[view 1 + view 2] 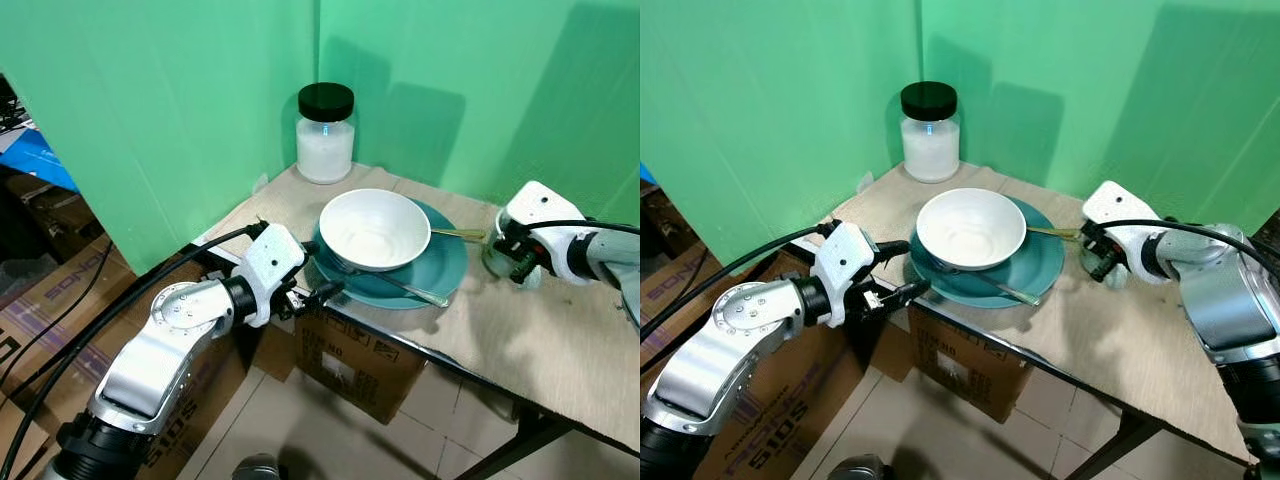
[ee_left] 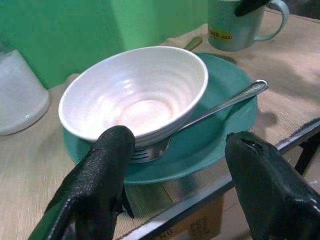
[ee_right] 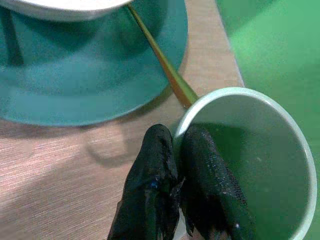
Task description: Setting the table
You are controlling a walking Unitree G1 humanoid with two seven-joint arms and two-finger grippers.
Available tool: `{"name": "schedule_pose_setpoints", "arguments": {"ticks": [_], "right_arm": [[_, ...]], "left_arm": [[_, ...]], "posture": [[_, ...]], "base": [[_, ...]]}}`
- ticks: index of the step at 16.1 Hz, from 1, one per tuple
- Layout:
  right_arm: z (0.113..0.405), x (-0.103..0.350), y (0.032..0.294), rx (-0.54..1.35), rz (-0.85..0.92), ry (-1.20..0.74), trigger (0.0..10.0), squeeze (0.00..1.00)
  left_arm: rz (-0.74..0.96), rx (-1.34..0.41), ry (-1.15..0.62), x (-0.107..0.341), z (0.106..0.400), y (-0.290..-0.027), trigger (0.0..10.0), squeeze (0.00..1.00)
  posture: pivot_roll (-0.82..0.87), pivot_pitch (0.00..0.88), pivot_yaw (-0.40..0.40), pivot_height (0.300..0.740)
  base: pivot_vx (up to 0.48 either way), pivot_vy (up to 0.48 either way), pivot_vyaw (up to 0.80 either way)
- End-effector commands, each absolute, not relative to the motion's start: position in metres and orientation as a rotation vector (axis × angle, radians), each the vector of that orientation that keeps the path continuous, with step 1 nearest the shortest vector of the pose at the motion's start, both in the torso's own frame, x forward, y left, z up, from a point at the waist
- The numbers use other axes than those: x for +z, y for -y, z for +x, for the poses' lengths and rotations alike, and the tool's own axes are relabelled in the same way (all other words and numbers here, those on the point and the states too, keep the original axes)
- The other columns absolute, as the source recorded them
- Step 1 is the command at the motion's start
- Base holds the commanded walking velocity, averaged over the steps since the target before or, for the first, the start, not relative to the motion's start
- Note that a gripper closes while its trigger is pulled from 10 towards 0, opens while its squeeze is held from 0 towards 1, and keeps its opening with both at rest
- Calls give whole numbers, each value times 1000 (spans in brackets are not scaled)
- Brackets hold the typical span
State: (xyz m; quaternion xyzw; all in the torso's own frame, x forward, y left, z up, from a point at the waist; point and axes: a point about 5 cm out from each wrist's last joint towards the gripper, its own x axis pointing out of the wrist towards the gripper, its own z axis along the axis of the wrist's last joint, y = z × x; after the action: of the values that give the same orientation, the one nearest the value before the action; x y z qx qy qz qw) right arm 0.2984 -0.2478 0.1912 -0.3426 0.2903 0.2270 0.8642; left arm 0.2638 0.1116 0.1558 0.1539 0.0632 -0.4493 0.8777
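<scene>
A white bowl (image 1: 373, 229) sits on a teal plate (image 1: 445, 265) on the beige table. A silver fork (image 2: 220, 104) rests on the plate with its head under the bowl's near side. A gold utensil handle (image 3: 160, 55) runs from under the bowl towards a pale green mug (image 3: 250, 165). My right gripper (image 3: 177, 150) is shut on the mug's rim, one finger inside and one outside, right of the plate. My left gripper (image 1: 318, 272) is open at the table's front left edge, just short of the plate, with nothing between its fingers.
A glass jar (image 1: 325, 135) with white contents and a black lid stands at the table's back corner. Green screens (image 1: 180, 110) close off the back and left. Cardboard boxes (image 1: 350, 365) sit on the floor under and left of the table.
</scene>
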Motion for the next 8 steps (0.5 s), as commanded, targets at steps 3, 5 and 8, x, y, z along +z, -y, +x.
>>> {"name": "schedule_pose_setpoints", "arguments": {"ticks": [3,5,8], "right_arm": [[303,191,250,483,-720,-607,0,0],[304,186,250,497,-700,-627,0,0],[304,180,252,513,-687,-650,8353,0]], "left_arm": [[328,-952,-147,155,259,-110,10000,0],[326,-957,-156,154,257,-110,10000,0],[326,-958,-162,154,256,-111,10000,0]], "posture": [[108,0,-29,740],[108,0,-29,740],[118,0,-40,740]], "base": [[0,0,0],[0,0,0],[0,0,0]]}}
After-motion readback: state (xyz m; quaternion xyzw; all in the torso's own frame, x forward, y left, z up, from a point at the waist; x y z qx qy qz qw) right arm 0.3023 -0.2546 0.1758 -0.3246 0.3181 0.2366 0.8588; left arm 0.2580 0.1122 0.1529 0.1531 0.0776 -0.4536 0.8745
